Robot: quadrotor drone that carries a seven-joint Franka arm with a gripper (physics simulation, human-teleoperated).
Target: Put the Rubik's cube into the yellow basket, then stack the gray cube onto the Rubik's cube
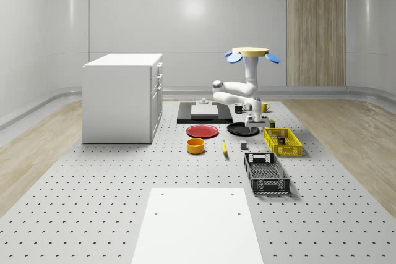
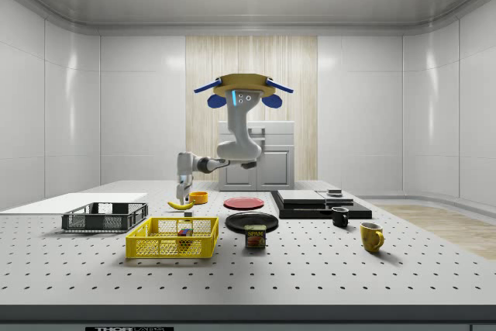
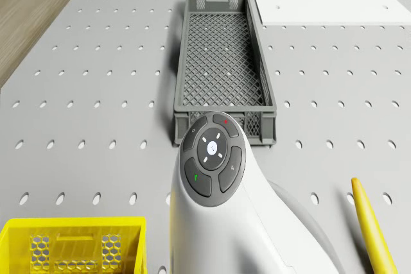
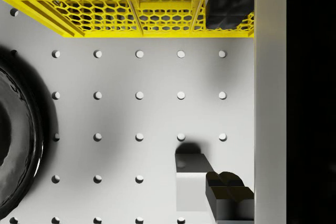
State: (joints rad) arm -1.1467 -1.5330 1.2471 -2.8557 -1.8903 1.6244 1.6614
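Observation:
The Rubik's cube (image 1: pixel 281 141) lies inside the yellow basket (image 1: pixel 291 150), and it is also seen in the side view as the Rubik's cube (image 2: pixel 184 232) in the basket (image 2: pixel 147 247). The small gray cube (image 1: pixel 244 145) sits on the table between the banana and the yellow basket. The drone (image 1: pixel 252 54) hovers above the black plate, arm bent downward. My gripper (image 1: pixel 249 120) hangs open over the table beside the yellow basket. In the wrist view the gray cube (image 4: pixel 190 184) lies next to one of the fingertips (image 4: pixel 228 195), off the gripper (image 4: pixel 228 103) centre line.
A black plate (image 1: pixel 238 130), red plate (image 1: pixel 202 131), orange bowl (image 1: pixel 195 146) and banana (image 1: pixel 224 147) lie near the gray cube. A gray basket (image 1: pixel 266 173) is nearer the camera. A white cabinet (image 1: pixel 122 97), a black tray (image 1: pixel 185 115), a can (image 2: pixel 255 236) and mugs (image 2: pixel 371 236) stand around.

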